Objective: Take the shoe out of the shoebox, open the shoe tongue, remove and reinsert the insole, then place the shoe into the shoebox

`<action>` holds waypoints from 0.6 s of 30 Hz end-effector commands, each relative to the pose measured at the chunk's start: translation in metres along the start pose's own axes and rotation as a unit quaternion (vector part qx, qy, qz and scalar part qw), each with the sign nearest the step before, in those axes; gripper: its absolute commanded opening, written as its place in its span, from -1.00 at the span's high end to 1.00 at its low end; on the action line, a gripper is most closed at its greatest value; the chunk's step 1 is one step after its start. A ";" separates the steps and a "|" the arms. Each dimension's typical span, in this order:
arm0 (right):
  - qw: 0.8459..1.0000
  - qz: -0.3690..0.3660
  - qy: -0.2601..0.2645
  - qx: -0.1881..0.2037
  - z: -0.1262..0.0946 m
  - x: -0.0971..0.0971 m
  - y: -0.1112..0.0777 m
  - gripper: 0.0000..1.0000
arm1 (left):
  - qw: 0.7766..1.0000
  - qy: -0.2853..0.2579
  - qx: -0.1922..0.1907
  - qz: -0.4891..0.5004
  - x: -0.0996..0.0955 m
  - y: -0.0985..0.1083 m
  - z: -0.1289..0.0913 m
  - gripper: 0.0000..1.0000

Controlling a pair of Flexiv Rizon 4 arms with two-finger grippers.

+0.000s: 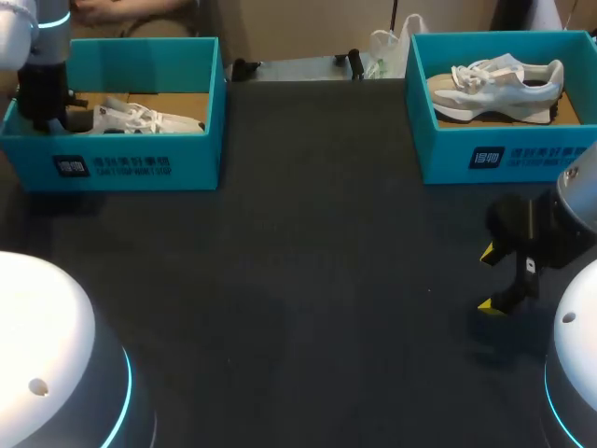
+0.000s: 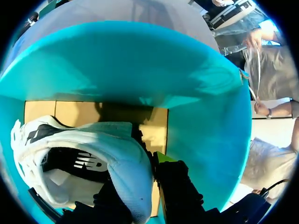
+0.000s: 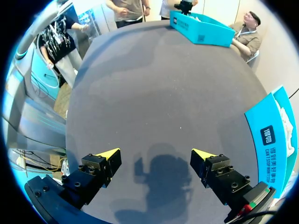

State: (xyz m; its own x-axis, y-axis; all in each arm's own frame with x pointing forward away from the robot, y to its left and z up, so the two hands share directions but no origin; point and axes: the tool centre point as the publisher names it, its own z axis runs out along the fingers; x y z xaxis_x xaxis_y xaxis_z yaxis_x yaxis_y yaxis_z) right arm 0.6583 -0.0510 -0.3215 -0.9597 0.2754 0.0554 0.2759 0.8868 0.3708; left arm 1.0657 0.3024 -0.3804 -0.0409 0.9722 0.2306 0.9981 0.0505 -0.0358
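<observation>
- Head view: the left end effector [image 1: 51,117] is down inside the left shoebox [image 1: 140,161], at the heel end of the white shoe [image 1: 140,119]. The shoe lies flat on the box floor. Its long axis runs along the box's length, with the toe pointing away from this end effector toward the other arm's side. The right end effector [image 1: 490,278] hangs over the bare counter [image 1: 308,280], its fingers spread wide and holding nothing. It is well apart from that shoe, so the left arm is much the nearer. A right shoebox [image 1: 504,154] with a second shoe [image 1: 499,89] sits just beyond the right end effector.
- Left wrist view: the left end effector [image 2: 140,179] appears pressed together on the shoe's [image 2: 93,144] heel collar, one finger inside the opening and one outside it. The rest of the shoe stretches off to one side of the fingers, and the box's teal wall [image 2: 140,60] rises ahead. Judged from this, lifting the shoe out means pulling straight up by the heel, with the toe trailing.
- Right wrist view: the right end effector [image 3: 156,156] is spread with only counter between its fingers. The right shoebox [image 3: 273,140] stands off to one side of it, and the left shoebox [image 3: 201,29] is far ahead.
</observation>
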 end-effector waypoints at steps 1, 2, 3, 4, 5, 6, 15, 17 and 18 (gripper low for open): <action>1.000 0.000 -0.001 0.001 0.000 0.001 0.000 -1.00 | 1.000 -0.002 -0.006 0.008 -0.002 -0.006 0.004 1.00; 1.000 0.000 -0.001 0.001 0.000 0.001 0.000 -1.00 | 1.000 -0.002 -0.007 0.009 -0.002 -0.006 0.004 1.00; 1.000 0.000 -0.001 0.001 0.000 0.001 0.000 -1.00 | 1.000 -0.002 -0.007 0.010 -0.002 -0.007 0.004 1.00; 1.000 0.000 -0.001 0.001 0.000 0.001 0.000 -1.00 | 1.000 -0.003 -0.007 0.012 -0.002 -0.007 0.004 1.00; 1.000 0.000 -0.001 0.001 0.000 0.001 0.000 -1.00 | 1.000 -0.004 -0.008 0.012 -0.002 -0.007 0.005 1.00; 1.000 0.000 -0.001 0.001 0.000 0.001 0.000 -1.00 | 1.000 -0.004 -0.008 0.013 -0.002 -0.008 0.005 1.00; 1.000 0.000 -0.001 0.001 0.000 0.001 0.000 -1.00 | 1.000 -0.007 0.007 0.016 -0.003 -0.010 0.012 1.00; 1.000 0.000 -0.001 0.001 0.000 0.001 0.000 -1.00 | 1.000 -0.009 0.008 0.017 -0.003 -0.010 0.012 1.00; 1.000 0.000 -0.001 0.001 0.000 0.001 0.000 -1.00 | 1.000 -0.010 0.008 0.018 -0.003 -0.010 0.012 0.71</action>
State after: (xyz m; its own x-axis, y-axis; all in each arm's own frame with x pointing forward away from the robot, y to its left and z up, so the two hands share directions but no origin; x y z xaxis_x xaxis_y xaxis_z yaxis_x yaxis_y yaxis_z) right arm 0.6583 -0.0510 -0.3215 -0.9597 0.2754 0.0554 0.2759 0.8868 0.3708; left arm 1.0575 0.3020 -0.3847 -0.0101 0.9774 0.2112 0.9984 0.0217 -0.0525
